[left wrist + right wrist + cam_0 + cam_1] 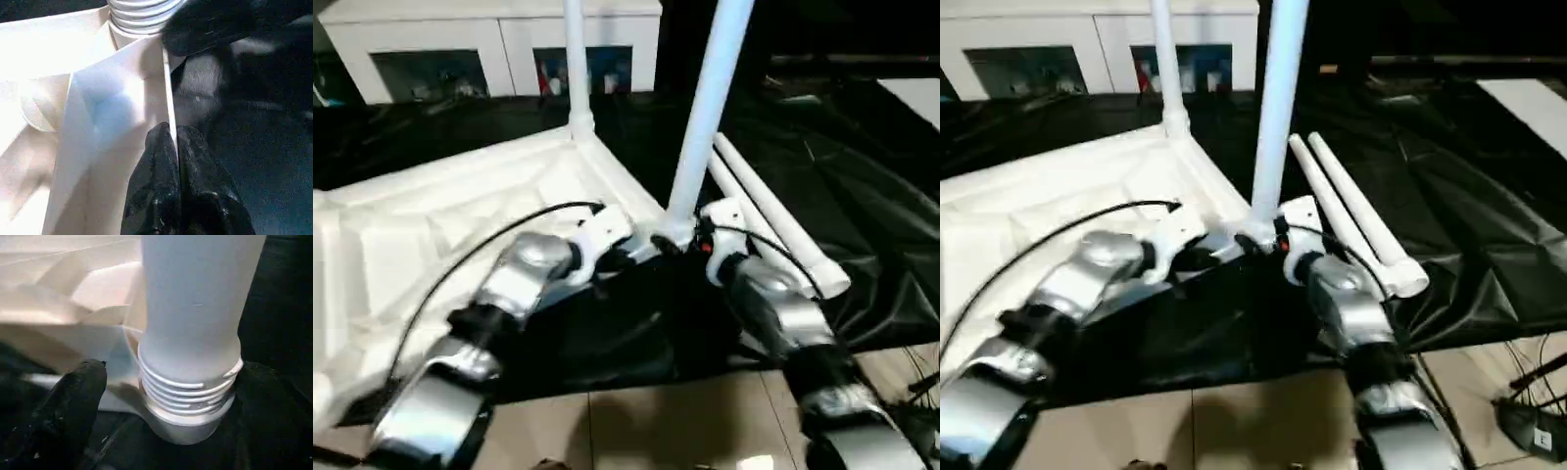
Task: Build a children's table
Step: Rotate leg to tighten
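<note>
My left gripper (175,147) pinches the tabletop (431,225) rim at its near corner. My right gripper (690,242) stands wide around the upright leg (705,117). Two spare legs (783,230) lie close beside.

Smooth white plastic tabletop (431,225) — matt, ridged-threaded leg (195,323), crinkled black sheet (862,196)

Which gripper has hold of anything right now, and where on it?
The left gripper pinches the tabletop's thin side rim, just below the corner socket. The right gripper stands open around the near leg's threaded base, holding nothing.
</note>
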Motion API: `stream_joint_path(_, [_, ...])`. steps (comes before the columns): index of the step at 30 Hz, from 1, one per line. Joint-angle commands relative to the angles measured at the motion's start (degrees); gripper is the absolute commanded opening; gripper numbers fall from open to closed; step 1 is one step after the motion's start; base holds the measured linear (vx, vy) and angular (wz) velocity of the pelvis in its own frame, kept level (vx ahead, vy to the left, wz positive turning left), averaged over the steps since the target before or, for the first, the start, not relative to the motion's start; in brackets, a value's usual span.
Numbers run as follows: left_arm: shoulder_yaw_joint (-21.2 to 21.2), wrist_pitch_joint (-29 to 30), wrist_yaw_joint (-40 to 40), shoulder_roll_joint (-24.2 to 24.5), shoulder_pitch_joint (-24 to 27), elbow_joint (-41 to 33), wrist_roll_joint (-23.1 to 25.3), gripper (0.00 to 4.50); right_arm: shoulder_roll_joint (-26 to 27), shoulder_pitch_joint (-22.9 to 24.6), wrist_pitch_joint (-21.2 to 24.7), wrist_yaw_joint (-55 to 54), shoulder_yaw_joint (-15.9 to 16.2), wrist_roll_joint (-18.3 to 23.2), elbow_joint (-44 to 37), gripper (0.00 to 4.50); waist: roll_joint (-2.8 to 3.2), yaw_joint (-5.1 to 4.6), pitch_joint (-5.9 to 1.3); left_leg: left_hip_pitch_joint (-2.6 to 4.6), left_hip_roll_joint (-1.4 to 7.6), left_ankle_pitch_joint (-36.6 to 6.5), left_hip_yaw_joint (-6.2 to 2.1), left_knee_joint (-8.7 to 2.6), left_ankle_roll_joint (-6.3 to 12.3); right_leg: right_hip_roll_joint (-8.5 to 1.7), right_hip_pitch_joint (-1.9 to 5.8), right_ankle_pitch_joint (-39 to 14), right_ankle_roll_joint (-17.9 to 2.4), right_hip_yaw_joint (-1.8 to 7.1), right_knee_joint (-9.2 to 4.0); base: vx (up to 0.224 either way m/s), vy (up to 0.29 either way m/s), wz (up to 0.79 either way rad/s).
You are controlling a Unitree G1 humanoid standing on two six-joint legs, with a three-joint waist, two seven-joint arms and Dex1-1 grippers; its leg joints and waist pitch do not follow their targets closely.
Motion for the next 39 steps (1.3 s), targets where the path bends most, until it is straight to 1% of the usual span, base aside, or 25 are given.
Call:
stream_joint_path(1, [-2.88,-1.63,-4.43,1.22,3.02,0.21,0.61,0.00,-1.37,0.80,0.95,4.03,1.65,0.04,-3.63,4.46,-0.17,0.44,-3.13,0.78,1.91,-6.15,-0.34,-3.29,6.53,-2.87,3.25,6.24,-16.14,2.02,-3.13,0.000,0.000,0.00])
stream_joint_path(4, [-3.49,-1.88,-7.39,2.77,4.49,-2.05,-0.26,0.00,-3.20,1.75,1.69,6.60,1.82,0.04,-5.60,4.46,-0.04,0.48,-3.08,1.00,2.10,-6.78,-0.22,-3.35,6.14,-2.85,3.01,5.25,-16.28,2.15,-3.09,0.000,0.000,0.00])
stream_joint_path(6, [-4.38,-3.32,-12.89,5.37,6.40,-4.50,-1.44,0.00,-6.22,2.90,2.21,12.57,2.98,1.64,-8.79,4.46,-0.10,0.62,-2.98,1.03,2.14,-7.83,-0.13,-3.43,5.73,-2.83,2.98,3.63,-16.20,2.19,-3.20,0.000,0.000,0.00])
stream_joint_path(7, [-4.40,-3.36,-13.05,5.45,6.45,-4.57,-1.47,0.00,-6.30,2.93,2.22,12.75,3.01,1.69,-8.88,4.46,-0.04,0.74,-3.01,1.08,2.21,-8.10,-0.22,-3.50,5.69,-2.90,3.05,3.30,-16.13,2.16,-3.22,0.000,0.000,0.00])
stream_joint_path(8, [-4.68,-4.14,-15.84,6.68,7.35,-5.78,-2.23,0.00,-7.82,3.37,2.51,15.64,3.58,2.54,-10.28,4.46,-0.18,0.81,-3.00,1.14,2.26,-7.94,-0.06,-3.45,5.56,-2.85,2.88,3.38,-15.93,2.26,-3.18,0.000,0.000,0.00])
stream_joint_path(9, [-4.71,-4.37,-17.83,7.47,7.93,-6.69,-2.97,0.00,-8.88,3.66,2.55,17.95,4.11,3.12,-11.17,4.46,-0.13,0.95,-3.01,1.16,2.22,-8.05,-0.13,-3.44,5.55,-2.81,2.97,3.35,-15.91,2.21,-3.14,0.000,0.000,0.00])
stream_joint_path(10, [-4.63,-4.31,-18.46,7.72,8.04,-7.05,-3.28,0.00,-9.28,3.77,2.54,19.02,4.47,3.29,-11.39,4.46,-0.09,1.14,-2.96,1.14,2.28,-8.07,-0.06,-3.44,5.58,-2.81,2.94,3.28,-15.73,2.25,-3.12,0.000,0.000,0.00])
stream_joint_path(11, [-4.56,-4.26,-18.95,7.92,8.12,-7.35,-3.52,0.00,-9.59,3.85,2.54,19.89,4.77,3.42,-11.57,4.46,-0.30,1.20,-2.98,1.15,2.26,-8.14,0.01,-3.43,5.53,-2.78,2.90,3.11,-15.75,2.24,-3.05,0.000,0.000,0.00])
stream_joint_path(13, [-4.39,-4.06,-19.86,8.26,8.20,-7.85,-3.95,0.00,-10.09,4.06,2.55,21.39,5.36,3.42,-11.89,4.46,-0.23,1.23,-2.93,1.23,2.23,-7.97,0.11,-3.40,5.49,-2.76,2.64,2.79,-15.82,2.26,-3.09,0.000,0.000,0.00])
stream_joint_path(14, [-4.31,-3.98,-20.21,8.50,8.12,-8.05,-4.03,0.00,-10.21,4.09,2.36,22.15,5.77,3.21,-11.62,4.46,-0.40,1.32,-2.91,1.20,2.24,-8.46,0.08,-3.46,5.16,-2.92,2.72,1.14,-15.74,2.24,-3.17,0.000,0.000,0.00])
stream_joint_path(16, [-4.16,-3.87,-20.76,8.81,8.13,-8.35,-4.12,0.00,-10.31,4.14,2.44,23.02,6.23,2.93,-11.44,4.46,-0.45,1.34,-2.87,1.18,2.23,-8.39,0.11,-3.47,4.97,-2.94,2.68,0.58,-15.60,2.29,-3.22,0.000,0.000,0.00])
stream_joint_path(17, [-4.12,-3.87,-20.83,8.89,8.11,-8.41,-4.08,0.00,-10.33,4.14,2.41,23.30,6.39,2.82,-11.33,4.20,-0.55,1.39,-2.90,1.19,2.23,-8.28,0.12,-3.46,4.89,-2.99,2.69,0.33,-15.50,2.31,-3.22,0.000,0.000,0.00])
stream_joint_path(19, [-4.01,-3.89,-20.81,8.97,8.03,-8.41,-4.02,0.00,-10.32,4.12,2.32,23.87,6.64,2.64,-11.02,4.20,-0.58,1.38,-2.88,1.17,2.23,-7.94,0.11,-3.47,4.91,-3.00,2.67,0.16,-15.35,2.30,-3.18,0.000,0.000,0.00])
stream_joint_path(20, [-3.97,-3.86,-20.72,9.03,7.98,-8.49,-4.00,0.00,-10.40,4.16,2.24,24.33,6.78,2.47,-10.91,4.07,-0.64,1.37,-2.90,1.14,2.19,-7.62,0.11,-3.42,4.96,-2.98,2.71,0.50,-15.35,2.29,-3.12,0.000,0.000,0.00])
stream_joint_path(21, [-3.97,-3.77,-20.91,9.17,8.06,-8.76,-4.17,0.00,-10.67,4.26,2.45,24.78,6.94,2.58,-11.10,4.07,-0.69,1.36,-2.95,1.11,2.19,-6.97,0.11,-3.36,5.10,-2.97,2.75,1.38,-15.41,2.29,-3.03,0.000,0.000,0.00])
stream_joint_path(22, [-3.97,-3.76,-20.94,9.19,8.07,-8.79,-4.19,0.00,-10.71,4.27,2.47,24.84,6.95,2.60,-11.12,3.83,-0.70,1.36,-2.98,1.09,2.18,-6.66,0.10,-3.33,5.20,-2.96,2.78,1.88,-15.49,2.28,-2.94,0.000,0.000,0.00])
stream_joint_path(25, [-3.96,-3.62,-21.16,9.37,8.27,-9.30,-4.46,0.00,-11.39,4.33,2.52,25.40,7.19,2.60,-10.94,3.73,-0.71,1.41,-3.03,1.09,2.08,-5.43,0.15,-3.13,5.85,-2.85,2.80,3.95,-15.96,2.23,-2.74,0.000,0.000,0.00])
stream_joint_path(26, [-3.89,-3.64,-21.26,9.35,8.30,-9.28,-4.47,0.00,-11.53,4.15,2.40,25.67,7.15,2.61,-10.55,3.52,-0.76,1.37,-3.03,1.02,2.05,-5.15,0.16,-3.08,6.09,-2.82,2.86,4.63,-16.09,2.23,-2.66,0.000,0.000,0.00])
stream_joint_path(27, [-3.87,-3.64,-21.29,9.34,8.31,-9.28,-4.47,0.00,-11.57,4.11,2.39,25.76,7.13,2.64,-10.48,3.52,-0.81,1.36,-3.01,1.01,2.02,-5.15,0.17,-3.06,6.19,-2.82,2.87,4.70,-16.10,2.24,-2.68,0.000,0.000,0.00])
stream_joint_path(28, [-3.86,-3.65,-21.32,9.34,8.33,-9.28,-4.46,0.00,-11.60,4.08,2.39,25.86,7.11,2.68,-10.42,3.32,-0.78,1.36,-3.00,1.02,2.03,-5.27,0.18,-3.05,6.30,-2.82,2.86,4.53,-16.13,2.22,-2.69,0.000,0.000,0.00])
stream_joint_path(30, [-3.78,-3.60,-21.39,9.20,8.42,-9.31,-4.36,0.00,-11.67,4.05,2.32,26.25,7.03,2.64,-10.32,3.14,-0.95,1.37,-2.98,0.98,2.04,-5.47,0.19,-3.03,6.45,-2.86,2.91,3.94,-16.08,2.22,-2.72,0.000,0.000,0.00])
stream_joint_path(31, [-3.78,-3.60,-21.39,9.19,8.43,-9.31,-4.36,0.00,-11.67,4.05,2.32,26.28,7.02,2.64,-10.32,3.14,-0.90,1.42,-3.01,1.05,2.07,-5.33,0.17,-3.01,6.44,-2.89,2.90,3.87,-16.12,2.22,-2.70,0.000,0.000,0.00])
stream_joint_path(33, [-3.76,-3.57,-21.43,9.06,8.54,-9.33,-4.34,0.00,-11.68,4.15,2.31,26.50,7.00,2.64,-10.37,2.91,-0.91,1.40,-2.99,1.04,2.07,-5.20,0.19,-2.98,6.54,-2.83,2.86,3.95,-16.23,2.23,-2.68,0.000,0.000,0.00])
stream_joint_path(38, [-4.05,-3.49,-21.68,9.35,8.69,-9.41,-4.69,0.00,-11.56,4.77,2.22,26.66,7.31,2.88,-10.52,2.73,-1.16,1.43,-3.02,1.04,2.09,-5.43,0.19,-2.97,6.47,-2.86,2.90,2.93,-16.09,2.23,-2.68,0.000,0.000,0.00])
stream_joint_path(39, [-4.05,-3.50,-21.67,9.36,8.69,-9.40,-4.67,0.00,-11.53,4.82,2.22,26.64,7.33,2.89,-10.53,2.73,-1.11,1.46,-3.02,1.06,2.09,-5.35,0.18,-2.96,6.48,-2.89,2.87,2.92,-16.10,2.23,-2.65,0.000,0.000,0.00])
